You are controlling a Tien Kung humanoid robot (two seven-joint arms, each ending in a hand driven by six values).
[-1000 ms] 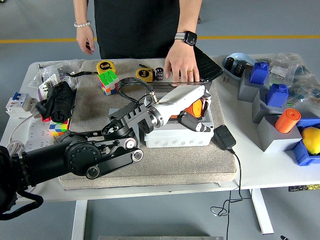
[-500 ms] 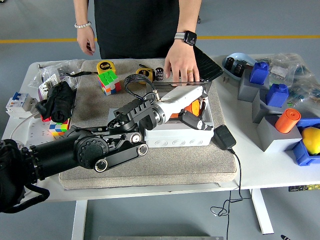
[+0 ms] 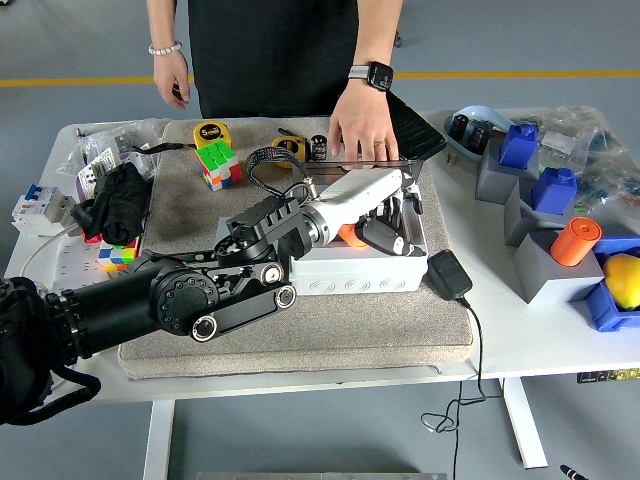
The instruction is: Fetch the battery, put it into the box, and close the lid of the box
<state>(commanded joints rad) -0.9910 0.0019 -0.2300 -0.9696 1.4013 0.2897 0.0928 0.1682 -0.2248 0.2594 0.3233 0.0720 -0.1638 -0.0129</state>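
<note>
The grey box (image 3: 360, 270) stands on a grey mat in mid-table. Its dark lid (image 3: 418, 140) stands open at the far side, and a person's hand (image 3: 365, 125) with a watch rests on it. My left hand (image 3: 375, 215) reaches from the left over the box's opening and dips into it. The orange battery (image 3: 350, 237) shows only as a small patch under the palm, inside the box's rim. Whether the hand still grips it is hidden. The right arm is out of view.
A black charger (image 3: 450, 273) with its cable lies right of the box. Rubik's cubes (image 3: 217, 163), tape measures (image 3: 211, 132) and a black cloth (image 3: 118, 200) sit to the left. Grey and blue blocks (image 3: 545, 190), an orange cylinder (image 3: 575, 240) and a yellow ball (image 3: 622, 275) crowd the right.
My left arm has pushed forward and the hand has sunk lower into the box. The large orange patch seen at its right side is now only a small one under the palm.
</note>
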